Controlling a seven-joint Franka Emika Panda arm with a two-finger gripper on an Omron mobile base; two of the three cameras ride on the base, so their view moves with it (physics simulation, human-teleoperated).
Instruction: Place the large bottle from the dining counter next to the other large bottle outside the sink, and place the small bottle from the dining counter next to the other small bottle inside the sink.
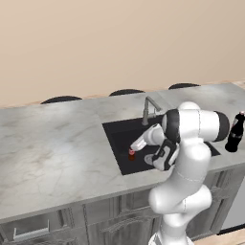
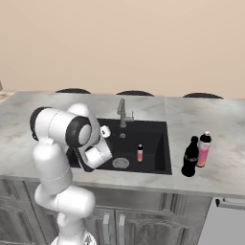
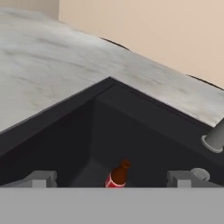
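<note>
Right base view: broad light grey marble-patterned table [image 2: 57, 103] with a black rectangular sink [image 2: 160, 143] set into it and a slim silver gooseneck faucet [image 2: 122, 111] at the far rim. A short pale pink bottle with a dark cap [image 2: 139, 153] stands upright on the basin floor, right of the round drain [image 2: 120, 163]. On the table right of the sink, a tall near-black cola-style bottle with a dark grey band [image 2: 190, 157] stands just beside a tall bottle with a pale orange-pink label [image 2: 203, 149]; whether they touch, cannot tell. The white arm bends down over the left part of the basin.

Left base view: a short brown glass bottle with a red label [image 1: 131, 154] stands upright in the sink, close in front of the white hand.

Hand view: claw [image 3: 111, 178] open, its two grey finger tips [image 3: 41, 178] set wide apart at the bottom, nothing between the pads. The brown bottle shows low between them, down on the basin floor and leaning in this tilted view. The faucet base sits at the right edge.
</note>
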